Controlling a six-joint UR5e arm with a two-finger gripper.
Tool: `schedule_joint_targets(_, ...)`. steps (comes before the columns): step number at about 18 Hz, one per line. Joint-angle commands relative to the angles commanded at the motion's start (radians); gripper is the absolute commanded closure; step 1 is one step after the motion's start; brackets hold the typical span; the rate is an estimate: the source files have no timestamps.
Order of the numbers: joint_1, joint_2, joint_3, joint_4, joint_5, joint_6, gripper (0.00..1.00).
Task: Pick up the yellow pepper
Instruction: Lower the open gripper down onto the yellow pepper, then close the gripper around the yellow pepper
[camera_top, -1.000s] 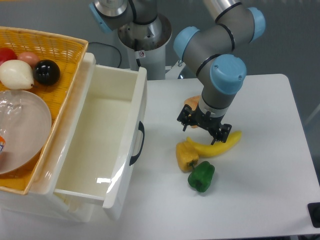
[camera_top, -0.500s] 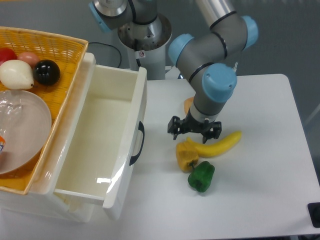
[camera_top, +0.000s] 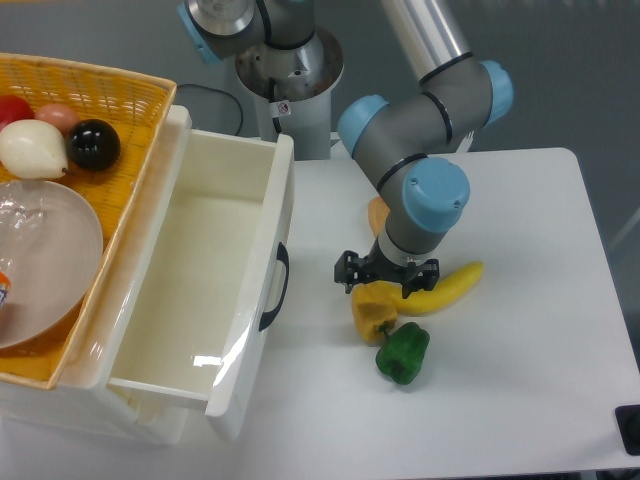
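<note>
Gripper (camera_top: 385, 276) is held open directly above the yellow pepper's (camera_top: 373, 311) top edge; nothing is gripped. Pepper is seen on the white table (camera_top: 520, 360), touching the banana (camera_top: 446, 288) at its 2 o'clock, with the green pepper (camera_top: 404, 353) at its 5 o'clock.

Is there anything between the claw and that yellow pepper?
Nothing, in the fixed camera view: the gripper hangs open right over the yellow pepper, with the banana beside it.

Peppers (camera_top: 373, 311), banana (camera_top: 447, 289) on table (camera_top: 520, 380)
</note>
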Motion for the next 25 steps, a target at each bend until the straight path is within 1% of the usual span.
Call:
schedule_joint_targets(2,0.003,-0.035,-0.002,0.005,0.003,-0.003,0.0)
schedule_joint_targets(4,0.003,-0.046,0.008,0.003,0.0,-0.021,0.0)
schedule_joint_targets(6,-0.003,-0.048,0.009,0.003,-0.002,-0.074,0.0)
schedule_joint_targets(9,-0.017,-0.032,0.018,0.0,-0.006,-0.088,0.0)
schedule_joint_targets(10,-0.023,-0.029,0.031,-0.002,-0.009,-0.092,0.0)
schedule_joint_targets(13,-0.049,-0.031,0.034,0.0,-0.014,-0.137,0.0)
schedule_joint_targets(22,-0.051,-0.029,0.023,0.003,-0.014,-0.135,0.0)
schedule_joint_targets(25,-0.052,-0.039,0.023,0.005,-0.011,-0.131,0.0)
